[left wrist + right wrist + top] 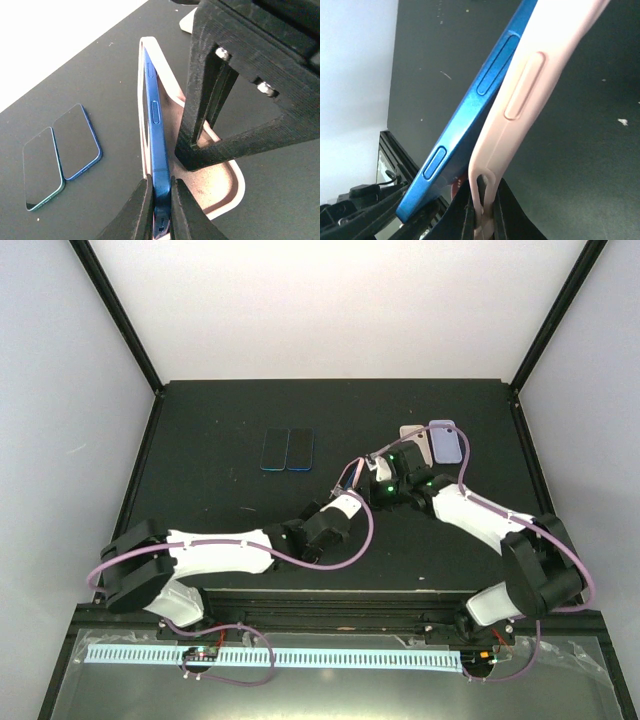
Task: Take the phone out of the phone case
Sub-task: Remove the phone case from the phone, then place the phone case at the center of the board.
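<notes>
A blue phone (pixel 152 130) stands on its edge, half tilted out of a pink phone case (pixel 227 185). My left gripper (pixel 161 205) is shut on the phone's near end, one finger on each face. In the right wrist view the phone (pixel 465 125) leans away from the phone case (pixel 530 85), and my right gripper (pixel 483 212) is shut on the case's thin rim by its cut-out. From above, both grippers meet right of the mat's centre, the left one (pixel 362 475) just left of the right one (pixel 388 470), with the case (pixel 413 437) behind them.
Two bare dark phones (pixel 275 450) (pixel 299 449) lie side by side face up at the mat's middle back. A lavender case (pixel 447 441) lies beside another pink one at the mat's back right. The right gripper's black frame (pixel 240 95) hangs over the case interior.
</notes>
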Available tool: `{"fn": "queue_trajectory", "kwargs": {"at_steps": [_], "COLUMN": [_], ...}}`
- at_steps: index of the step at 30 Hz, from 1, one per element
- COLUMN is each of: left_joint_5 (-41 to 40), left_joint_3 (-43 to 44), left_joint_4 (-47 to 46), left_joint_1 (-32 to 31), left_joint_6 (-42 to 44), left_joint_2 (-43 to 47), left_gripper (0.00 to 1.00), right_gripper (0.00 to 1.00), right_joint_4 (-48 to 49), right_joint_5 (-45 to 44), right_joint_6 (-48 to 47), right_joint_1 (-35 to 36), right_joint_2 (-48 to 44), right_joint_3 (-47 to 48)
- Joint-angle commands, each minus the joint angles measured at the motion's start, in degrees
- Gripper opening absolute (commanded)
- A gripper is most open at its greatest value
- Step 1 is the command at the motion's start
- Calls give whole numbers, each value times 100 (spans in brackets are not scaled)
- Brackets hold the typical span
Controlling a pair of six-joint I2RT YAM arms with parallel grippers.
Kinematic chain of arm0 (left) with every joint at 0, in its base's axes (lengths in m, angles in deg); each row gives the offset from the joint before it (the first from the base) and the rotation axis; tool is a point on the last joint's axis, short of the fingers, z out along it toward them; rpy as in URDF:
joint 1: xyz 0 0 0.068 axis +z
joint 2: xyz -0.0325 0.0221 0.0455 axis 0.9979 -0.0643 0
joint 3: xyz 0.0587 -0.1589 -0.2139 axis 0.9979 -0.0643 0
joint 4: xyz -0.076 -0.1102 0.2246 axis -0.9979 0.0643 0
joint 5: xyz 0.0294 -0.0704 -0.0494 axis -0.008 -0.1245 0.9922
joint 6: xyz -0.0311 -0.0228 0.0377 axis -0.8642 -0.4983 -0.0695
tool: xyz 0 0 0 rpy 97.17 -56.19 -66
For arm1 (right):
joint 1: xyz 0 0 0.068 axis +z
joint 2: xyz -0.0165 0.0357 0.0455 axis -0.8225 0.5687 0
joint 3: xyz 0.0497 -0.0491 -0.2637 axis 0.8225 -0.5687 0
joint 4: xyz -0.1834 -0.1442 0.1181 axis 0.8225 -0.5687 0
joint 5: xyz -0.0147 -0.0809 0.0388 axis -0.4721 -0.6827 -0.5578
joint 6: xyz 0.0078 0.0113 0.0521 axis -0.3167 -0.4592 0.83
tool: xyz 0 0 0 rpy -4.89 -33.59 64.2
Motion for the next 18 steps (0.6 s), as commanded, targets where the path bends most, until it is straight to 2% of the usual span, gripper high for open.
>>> {"fn": "queue_trajectory", "kwargs": {"at_steps": [1,14,18], "left_joint_5": [-634,-619,-527], "left_joint_3": [-40,-796,-1005], "left_joint_4": [149,666,930], "left_joint_1": [76,87,94], "left_joint_6": [-583,-1212,-1506], "left_joint_2": [916,2601,3126], "left_gripper": [2,1,2], "right_gripper": [1,1,1], "right_joint_4": [-566,-872,-925], "right_joint_5": [-1531,-1962,-1997], "right_joint_6": [-632,-1067,-1470], "right_joint_1": [-198,-236,-303], "right_joint_2": [-59,-25,116], "right_joint_3": [-26,280,469]}}
